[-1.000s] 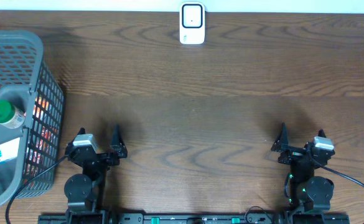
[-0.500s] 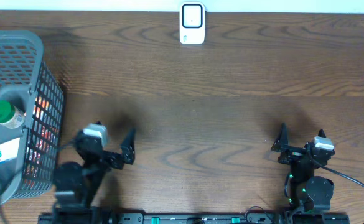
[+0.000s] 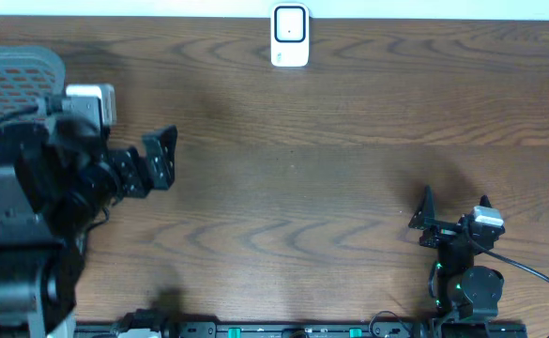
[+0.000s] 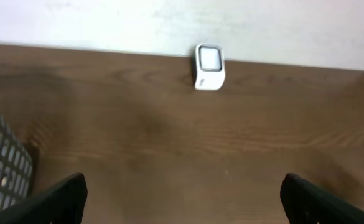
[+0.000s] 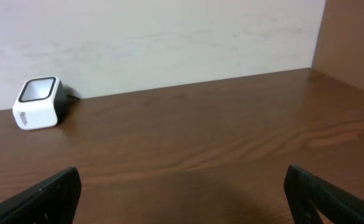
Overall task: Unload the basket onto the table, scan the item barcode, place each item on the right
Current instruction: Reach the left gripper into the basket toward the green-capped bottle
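The white barcode scanner (image 3: 290, 36) stands at the table's far edge by the wall, also seen in the left wrist view (image 4: 208, 66) and the right wrist view (image 5: 38, 102). The item is hidden: my raised left arm covers most of the grey mesh basket (image 3: 19, 62) at the left. My left gripper (image 3: 164, 158) (image 4: 182, 193) hangs open and empty high over the table, right of the basket and facing the scanner. Low at the near right, my right gripper (image 3: 455, 199) (image 5: 182, 186) is open and empty.
The basket's mesh wall (image 4: 1, 168) shows at the left edge of the left wrist view, with something orange behind it. A pale wall runs along the table's far edge. Brown wood table (image 3: 330, 160) lies between the two arms.
The left arm has risen from its low rest pose and swung up and left, now covering the basket and its contents. Its jaws stayed open. The right arm has not moved.
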You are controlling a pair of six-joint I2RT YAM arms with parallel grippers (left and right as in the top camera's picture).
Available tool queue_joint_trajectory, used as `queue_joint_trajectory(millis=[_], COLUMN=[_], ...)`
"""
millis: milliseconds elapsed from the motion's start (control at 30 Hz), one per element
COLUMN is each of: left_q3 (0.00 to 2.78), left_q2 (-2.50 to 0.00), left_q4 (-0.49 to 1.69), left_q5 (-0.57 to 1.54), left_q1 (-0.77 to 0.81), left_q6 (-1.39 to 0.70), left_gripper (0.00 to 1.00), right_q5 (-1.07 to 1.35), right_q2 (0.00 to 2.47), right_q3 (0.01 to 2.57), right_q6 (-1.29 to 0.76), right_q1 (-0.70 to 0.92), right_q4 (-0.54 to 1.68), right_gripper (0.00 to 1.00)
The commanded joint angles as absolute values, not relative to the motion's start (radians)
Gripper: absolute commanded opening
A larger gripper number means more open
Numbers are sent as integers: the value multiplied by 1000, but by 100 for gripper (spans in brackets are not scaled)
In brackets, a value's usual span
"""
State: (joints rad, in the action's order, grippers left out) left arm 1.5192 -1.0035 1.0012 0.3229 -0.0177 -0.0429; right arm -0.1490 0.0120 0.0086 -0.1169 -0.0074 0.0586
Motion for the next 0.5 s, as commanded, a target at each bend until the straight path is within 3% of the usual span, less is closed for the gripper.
queue_joint_trajectory(millis=[0,233,467], left_q3=[1618,1935,2040], left_q2=[-1060,-1190,-1317], left_q4=[1044,1209,1346], left_q5=[183,-47,-75], left_q1=[-21,-186,-490], left_q6=[-108,-190,-369], left_gripper=[98,98,98], right_q5=[-145,-145,-145], right_q2=[7,7,7], right_q3=[6,6,6], right_q6=[-103,-103,-103], right_q1=[-12,-12,-12], right_q4=[60,60,60], right_gripper=[99,99,99])
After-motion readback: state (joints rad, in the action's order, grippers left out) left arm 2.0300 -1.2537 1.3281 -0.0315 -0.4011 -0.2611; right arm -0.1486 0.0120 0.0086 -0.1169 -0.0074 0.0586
